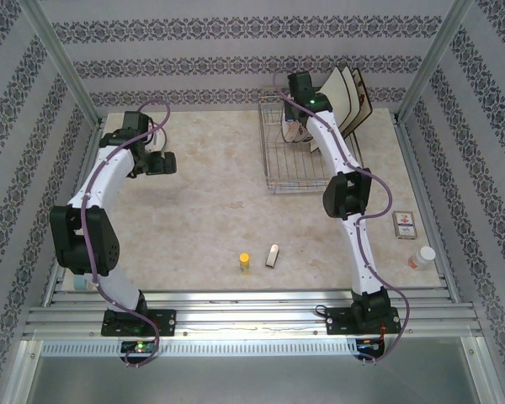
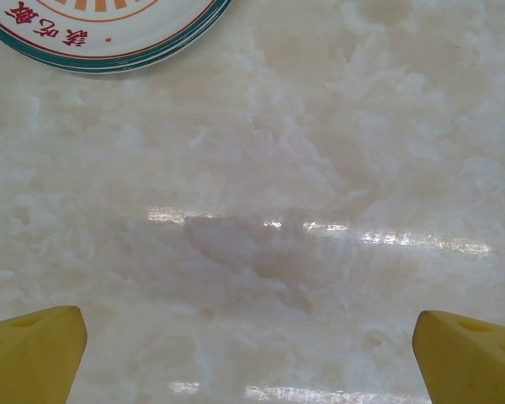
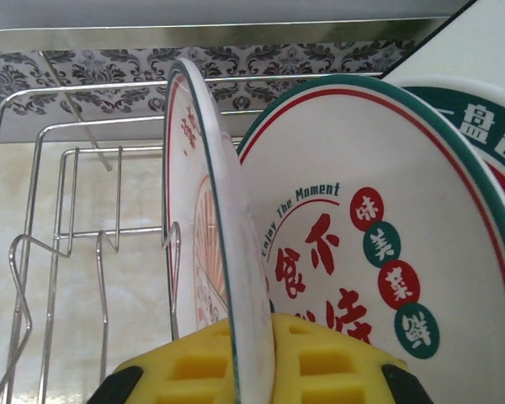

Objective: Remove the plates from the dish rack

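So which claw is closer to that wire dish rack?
Right. The right claw is at the dish rack, pinching the rim of an upright plate. The left claw hangs well off to the rack's left, open above the table near a flat plate.

Round plate (image 3: 454, 252): "Enjoy The Moment", red Chinese characters.
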Controlling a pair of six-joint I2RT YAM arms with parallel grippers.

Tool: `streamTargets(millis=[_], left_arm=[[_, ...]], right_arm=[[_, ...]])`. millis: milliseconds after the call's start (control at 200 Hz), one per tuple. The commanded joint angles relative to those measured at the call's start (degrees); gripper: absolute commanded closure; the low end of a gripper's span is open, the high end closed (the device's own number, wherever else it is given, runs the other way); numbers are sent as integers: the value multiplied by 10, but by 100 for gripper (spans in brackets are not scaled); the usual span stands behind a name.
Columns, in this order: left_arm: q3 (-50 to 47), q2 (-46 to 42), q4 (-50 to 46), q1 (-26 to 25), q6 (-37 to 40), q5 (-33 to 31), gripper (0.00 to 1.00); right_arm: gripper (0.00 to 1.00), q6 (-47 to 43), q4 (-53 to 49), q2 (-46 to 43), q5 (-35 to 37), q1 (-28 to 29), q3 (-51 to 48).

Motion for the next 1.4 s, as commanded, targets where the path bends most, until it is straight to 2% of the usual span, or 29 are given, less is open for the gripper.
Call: streamTargets(millis=[0, 50, 365, 719, 834, 929, 1054, 1159, 1264, 1349, 1394], left_arm=[[6, 1, -21, -6, 12, -16, 0], [7, 3, -22, -6, 12, -17, 0], [11, 10, -13, -6, 10, -14, 0], [28, 24, -16, -7, 13, -27, 0], [26, 31, -15, -8, 14, -25, 0], [26, 32, -14, -9, 14, -23, 0], [36, 36, -13, -13, 13, -14, 0], [45, 37, -14, -17, 15, -13, 0], [53, 41, -20, -19, 18, -16, 0], [53, 41, -22, -19, 20, -16, 0], [52, 40, -21, -19, 21, -17, 0]], right_arm=[[97, 10, 10, -28, -19, 13, 11], [100, 10, 8, -37, -20, 15, 8], [100, -7, -18, -132, -13, 19, -25], [100, -44, -15, -304, 1, 24, -185], [100, -42, -11, -349, -23, 25, -236], [100, -23, -1, -385, -91, 20, -285], [100, 34, 66, -442, -267, 0, -401], [100, 96, 199, -494, -422, -16, -540], [100, 179, 352, -523, -546, -26, -666], [100, 283, 510, -521, -618, -30, -756], [100, 314, 555, -515, -631, -27, -781]])
